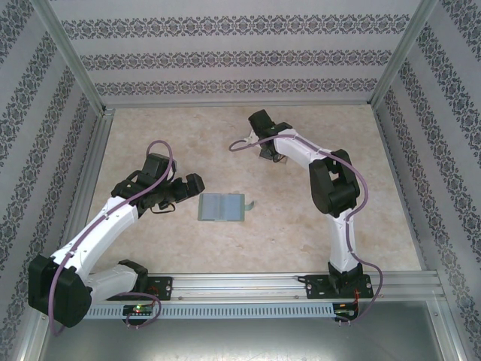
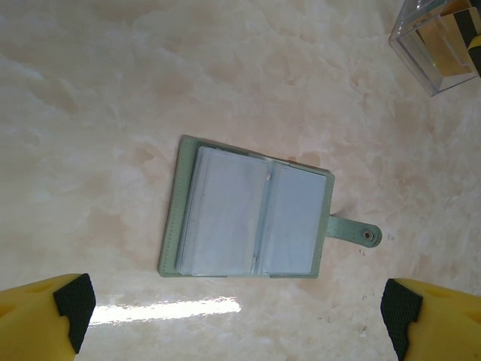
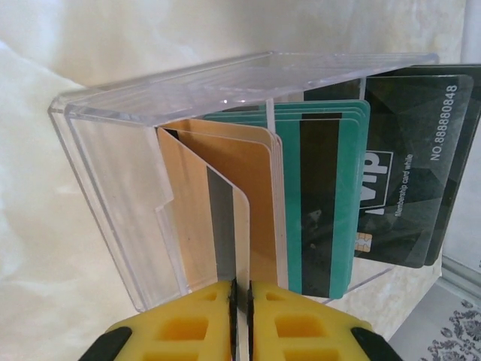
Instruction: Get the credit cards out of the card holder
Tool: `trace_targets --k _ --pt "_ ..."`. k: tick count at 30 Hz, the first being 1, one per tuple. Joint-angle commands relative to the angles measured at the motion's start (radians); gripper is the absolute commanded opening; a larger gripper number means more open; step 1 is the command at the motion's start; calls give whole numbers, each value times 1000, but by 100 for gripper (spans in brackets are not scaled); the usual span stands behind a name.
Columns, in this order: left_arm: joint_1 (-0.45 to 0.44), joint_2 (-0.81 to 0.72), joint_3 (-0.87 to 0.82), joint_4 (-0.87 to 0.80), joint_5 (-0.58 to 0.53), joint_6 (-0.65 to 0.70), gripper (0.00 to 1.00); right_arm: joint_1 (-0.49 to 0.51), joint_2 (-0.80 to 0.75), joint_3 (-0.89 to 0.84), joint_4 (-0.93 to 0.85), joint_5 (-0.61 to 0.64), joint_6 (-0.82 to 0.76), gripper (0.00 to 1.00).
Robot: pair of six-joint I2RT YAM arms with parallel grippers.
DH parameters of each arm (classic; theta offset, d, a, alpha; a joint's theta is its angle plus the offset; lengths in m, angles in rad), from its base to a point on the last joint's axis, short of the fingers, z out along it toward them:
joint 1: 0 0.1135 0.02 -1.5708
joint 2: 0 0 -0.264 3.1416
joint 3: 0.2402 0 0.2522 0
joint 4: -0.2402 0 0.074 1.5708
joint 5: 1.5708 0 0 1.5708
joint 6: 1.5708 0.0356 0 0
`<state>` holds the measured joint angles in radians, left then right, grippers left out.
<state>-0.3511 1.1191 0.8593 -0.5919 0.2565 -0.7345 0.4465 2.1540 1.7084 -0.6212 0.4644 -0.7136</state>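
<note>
Jaws of the right gripper (image 3: 242,308) almost together, pinching the near edge of a thin tan-gold plastic card (image 3: 188,226) with a grey stripe. Card upright inside a clear plastic box (image 3: 113,173), beside more tan-gold, teal and black credit cards (image 3: 331,203). Jaws of the left gripper (image 2: 234,312) spread wide, holding nothing, poised above the marbled beige table (image 2: 113,90). Farther out on that table, flat dull-green bifold card holder (image 2: 248,218) lying open, pale blue-grey sleeves up, snap tab sticking out to 1 side.
</note>
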Motion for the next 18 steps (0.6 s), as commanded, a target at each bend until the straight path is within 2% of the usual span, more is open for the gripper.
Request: trace_targets --k 1,6,12,18 --pt "11 -14 -14 -20 -9 -6 100 -14 14 36 12 47 39 16" --pt "11 -14 -21 -15 -5 -8 99 -14 6 39 6 20 59 21" --pt "12 -18 -24 -12 0 -9 100 -12 -7 48 7 37 85 23" --pt "13 -21 -29 -5 5 -11 99 -14 -95 19 12 1 184 24"
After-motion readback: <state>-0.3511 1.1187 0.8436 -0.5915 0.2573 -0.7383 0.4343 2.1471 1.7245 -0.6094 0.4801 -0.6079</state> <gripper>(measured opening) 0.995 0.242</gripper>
